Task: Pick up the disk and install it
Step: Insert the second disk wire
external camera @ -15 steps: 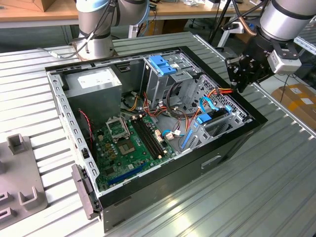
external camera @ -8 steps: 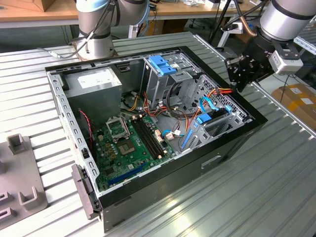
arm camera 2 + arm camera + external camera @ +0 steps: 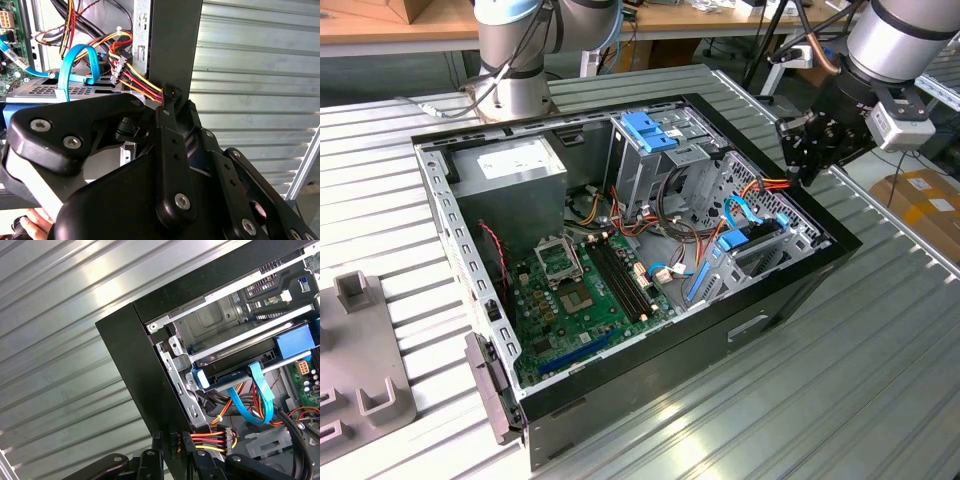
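Exterior view: black linkage gripper point(image 3: 802, 150) hangs at the exterior view's right, against the rim of the open black desktop computer case point(image 3: 620, 375). In the first wrist view its fingertips stand narrowly apart, the black plug end of the red, orange and yellow wires between them.

The disk point(image 3: 235, 371), a flat dark metal drive in a bright blue plastic carrier, lies in the grey metal drive cage point(image 3: 215, 320), near the gripper and not touched. It appears seated in a slot; how deep is hard to judge.

A flat light-blue ribbon cable point(image 3: 261, 390) loops just beside it.

Handling, my judgement: stiff, dense, shock-sensitive, smooth faces. Grip the carrier's side rails, clear of cable and label.
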You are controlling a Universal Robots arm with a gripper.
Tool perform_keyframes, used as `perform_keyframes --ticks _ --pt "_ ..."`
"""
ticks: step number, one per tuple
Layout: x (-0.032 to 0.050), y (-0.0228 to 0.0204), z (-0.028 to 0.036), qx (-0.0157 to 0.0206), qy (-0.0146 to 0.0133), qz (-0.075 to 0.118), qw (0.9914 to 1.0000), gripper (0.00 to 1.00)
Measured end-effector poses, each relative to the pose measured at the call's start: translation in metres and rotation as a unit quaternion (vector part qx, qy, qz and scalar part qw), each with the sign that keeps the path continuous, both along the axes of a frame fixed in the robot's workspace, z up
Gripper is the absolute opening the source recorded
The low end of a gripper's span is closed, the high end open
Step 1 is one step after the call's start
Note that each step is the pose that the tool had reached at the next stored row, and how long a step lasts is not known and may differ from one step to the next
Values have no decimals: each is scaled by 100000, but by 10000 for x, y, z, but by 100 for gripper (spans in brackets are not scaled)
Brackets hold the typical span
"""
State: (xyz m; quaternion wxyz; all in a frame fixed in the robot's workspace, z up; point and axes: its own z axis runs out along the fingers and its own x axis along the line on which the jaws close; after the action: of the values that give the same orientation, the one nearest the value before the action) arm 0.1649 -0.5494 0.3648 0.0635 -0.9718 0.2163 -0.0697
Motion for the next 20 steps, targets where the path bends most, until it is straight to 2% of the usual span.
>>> perform_keyframes --ticks 3,5,12,20 --pt "0 0 0 1 0 12 100000 27" --pt "0 -1 0 0 0 22 100000 16" --pt "0 -2 7 13 2 43 100000 16" --pt "0 -1 81 2 -2 44 100000 16"
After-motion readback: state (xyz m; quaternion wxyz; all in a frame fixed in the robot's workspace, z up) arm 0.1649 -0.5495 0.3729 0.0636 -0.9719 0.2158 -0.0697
